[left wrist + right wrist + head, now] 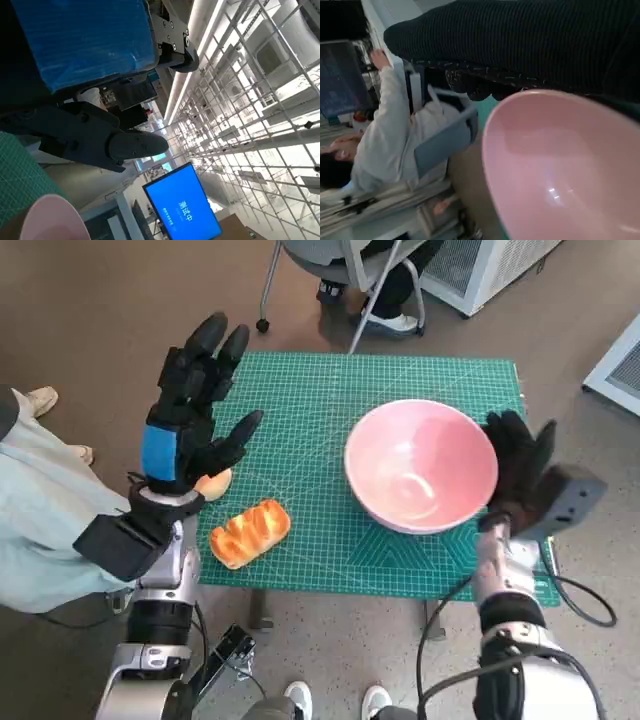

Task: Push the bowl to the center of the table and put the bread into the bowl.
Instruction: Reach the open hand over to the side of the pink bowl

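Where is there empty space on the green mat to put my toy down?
The far strip of the mat, beyond the pink bowl, is bare, and so is the near middle between the bread and the bowl. The bowl's right side is crowded by the right hand.

Setting: an indoor lab or open technical workspace. Evidence: a green gridded cutting mat covering the small tabletop; a wheeled grey office chair on the brown floor; white equipment cabinets nearby; a blue wall-mounted display screen; an exposed white lattice ceiling frame with strip lighting.
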Controlling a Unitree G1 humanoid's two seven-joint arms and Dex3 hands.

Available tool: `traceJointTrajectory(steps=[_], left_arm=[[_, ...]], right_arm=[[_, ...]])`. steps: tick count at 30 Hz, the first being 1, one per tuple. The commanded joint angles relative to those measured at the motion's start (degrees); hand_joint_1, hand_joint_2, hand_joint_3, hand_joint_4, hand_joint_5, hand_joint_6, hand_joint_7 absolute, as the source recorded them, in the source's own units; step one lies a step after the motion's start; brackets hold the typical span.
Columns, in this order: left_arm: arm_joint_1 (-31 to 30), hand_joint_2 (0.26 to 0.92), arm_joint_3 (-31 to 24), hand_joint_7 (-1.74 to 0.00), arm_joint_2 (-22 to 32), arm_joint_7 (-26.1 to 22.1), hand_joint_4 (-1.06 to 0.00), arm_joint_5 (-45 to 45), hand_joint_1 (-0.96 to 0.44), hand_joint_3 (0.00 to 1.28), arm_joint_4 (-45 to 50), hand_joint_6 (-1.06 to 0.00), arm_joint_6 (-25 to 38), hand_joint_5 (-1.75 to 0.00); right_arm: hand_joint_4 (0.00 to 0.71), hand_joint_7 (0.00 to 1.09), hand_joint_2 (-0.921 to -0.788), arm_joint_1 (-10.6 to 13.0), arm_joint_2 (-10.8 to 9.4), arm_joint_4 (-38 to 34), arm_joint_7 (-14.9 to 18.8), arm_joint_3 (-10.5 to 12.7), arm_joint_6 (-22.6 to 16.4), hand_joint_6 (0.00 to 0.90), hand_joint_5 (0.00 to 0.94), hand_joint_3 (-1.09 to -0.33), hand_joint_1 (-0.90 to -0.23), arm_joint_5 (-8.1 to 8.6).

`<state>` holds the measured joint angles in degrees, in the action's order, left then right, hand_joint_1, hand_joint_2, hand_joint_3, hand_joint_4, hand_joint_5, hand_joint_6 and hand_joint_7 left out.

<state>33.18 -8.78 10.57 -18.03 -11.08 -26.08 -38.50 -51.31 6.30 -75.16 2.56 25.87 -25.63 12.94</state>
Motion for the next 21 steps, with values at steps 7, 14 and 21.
traceJointTrajectory(steps=[7,14,21], left_arm=[[-2.35,0.921,-0.07,-0.35,0.41,1.31,-0.33,0.69,-0.38,0.30,3.54,-0.24,1.31,0.00],[-3.67,0.921,0.10,-0.34,0.51,1.94,-0.33,1.04,-0.38,0.30,5.09,-0.25,1.96,0.00],[-5.33,0.921,0.10,-0.32,0.88,2.43,-0.33,1.40,-0.38,0.30,7.55,-0.25,3.26,0.00]], right_arm=[[0.261,0.76,-0.921,-3.73,-3.44,-1.04,-0.91,1.21,2.27,0.124,0.003,-0.902,-0.534,1.07],[0.247,0.84,-0.921,-5.94,-4.35,-1.35,-2.40,1.27,4.11,0.085,0.001,-0.919,-0.530,0.53],[0.249,0.85,-0.921,-6.57,-3.55,-1.47,-2.09,1.24,5.42,0.031,0.003,-0.916,-0.550,0.21]])
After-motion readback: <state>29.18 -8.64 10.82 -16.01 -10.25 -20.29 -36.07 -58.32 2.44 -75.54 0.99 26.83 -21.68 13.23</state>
